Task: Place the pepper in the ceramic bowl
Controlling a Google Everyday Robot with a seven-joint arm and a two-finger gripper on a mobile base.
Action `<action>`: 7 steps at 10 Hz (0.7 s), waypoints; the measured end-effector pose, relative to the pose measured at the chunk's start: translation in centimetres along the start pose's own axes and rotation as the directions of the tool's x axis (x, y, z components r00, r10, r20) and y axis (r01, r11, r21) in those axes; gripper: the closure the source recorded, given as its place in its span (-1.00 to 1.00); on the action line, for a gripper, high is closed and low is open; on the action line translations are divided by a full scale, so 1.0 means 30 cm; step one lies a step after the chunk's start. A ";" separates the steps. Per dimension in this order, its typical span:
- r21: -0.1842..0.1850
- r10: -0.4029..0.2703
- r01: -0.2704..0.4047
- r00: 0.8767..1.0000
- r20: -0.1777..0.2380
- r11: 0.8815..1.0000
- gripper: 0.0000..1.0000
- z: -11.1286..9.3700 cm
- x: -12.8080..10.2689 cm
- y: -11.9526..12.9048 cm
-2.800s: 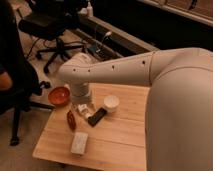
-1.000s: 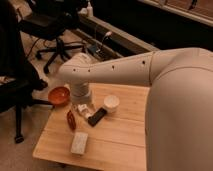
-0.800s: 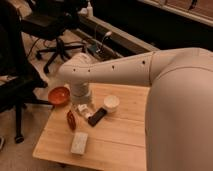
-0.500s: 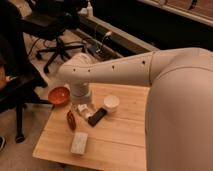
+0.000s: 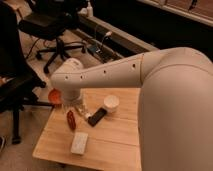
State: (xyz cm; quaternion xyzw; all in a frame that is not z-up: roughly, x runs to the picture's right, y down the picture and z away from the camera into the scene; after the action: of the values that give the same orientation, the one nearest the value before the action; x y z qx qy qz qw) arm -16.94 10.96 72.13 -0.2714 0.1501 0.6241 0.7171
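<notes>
Office or lab, black swivel chairs point(image 5: 47, 24), trailing cables point(image 5: 102, 41), wooden table point(image 5: 116, 142), hand point(image 5: 84, 111) well above it

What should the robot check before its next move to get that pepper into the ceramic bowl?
1. Pepper in sight: ok. The pepper lies on the table, outside the bowl.
2. Bowl in sight: ok. The ceramic bowl sits near the table's far corner, partly hidden by the arm.
3. Tool near the pepper: not ok. The tool is well above the table, behind the pepper.
4. Pepper held: not ok. It lies on the table well below the tool.
5. Bowl's inside free: cannot tell. The arm hides much of it.
6. Room around the tool: ok. The black bar is well below it, and the white cup stands just beyond.
</notes>
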 end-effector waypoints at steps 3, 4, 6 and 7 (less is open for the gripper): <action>-0.017 -0.107 0.107 0.994 0.014 0.994 -0.30 0.113 0.005 0.113; -0.007 -0.150 0.150 0.989 0.013 0.989 -0.30 0.164 0.007 0.136; 0.032 -0.223 0.223 0.975 -0.006 0.974 -0.30 0.260 0.008 0.168; 0.066 -0.252 0.253 0.967 -0.025 0.965 -0.30 0.301 0.004 0.174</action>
State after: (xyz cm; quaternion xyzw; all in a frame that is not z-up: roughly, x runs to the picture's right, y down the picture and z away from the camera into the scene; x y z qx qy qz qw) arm -23.12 16.66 78.32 -0.2688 0.1416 0.5199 0.7984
